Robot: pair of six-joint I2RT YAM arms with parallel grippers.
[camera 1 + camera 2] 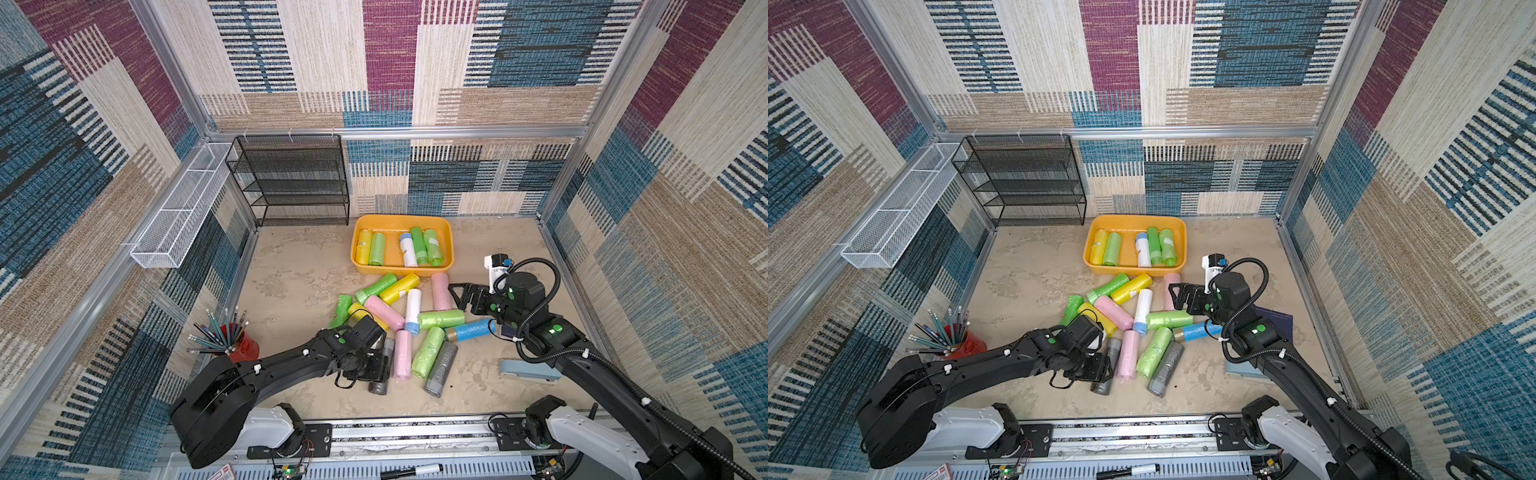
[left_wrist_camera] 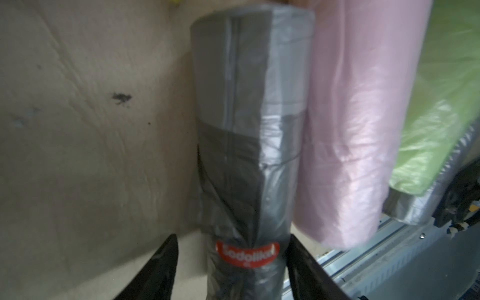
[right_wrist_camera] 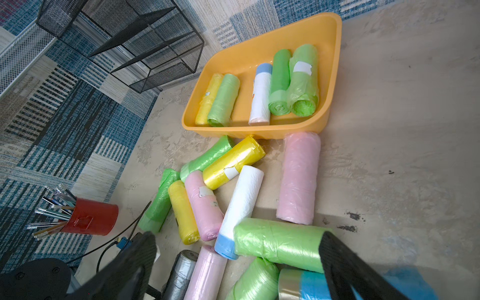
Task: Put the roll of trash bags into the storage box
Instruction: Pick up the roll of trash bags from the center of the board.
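Jaws of left end effector (image 2: 233, 237) loosely straddle grey roll (image 2: 246, 117)

Grey cylindrical roll of plastic trash bags (image 2: 246, 130) (image 1: 379, 387) (image 1: 1101, 386), creased, red oval label near one end. Lying flat on the beige table (image 1: 291, 270), toward its front, lengthwise just beside a pink roll (image 2: 345, 130). Mostly hidden in both top views, only the two ends showing. Shallow orange-yellow rectangular plastic storage box (image 1: 399, 271) (image 1: 1133, 270) (image 3: 259, 131), rounded corners, rolled rim, upright at the back of the table, well apart from the grey roll. Holding five rolls (image 1: 409, 249) side by side: yellow, light green, white with a blue end, two green.
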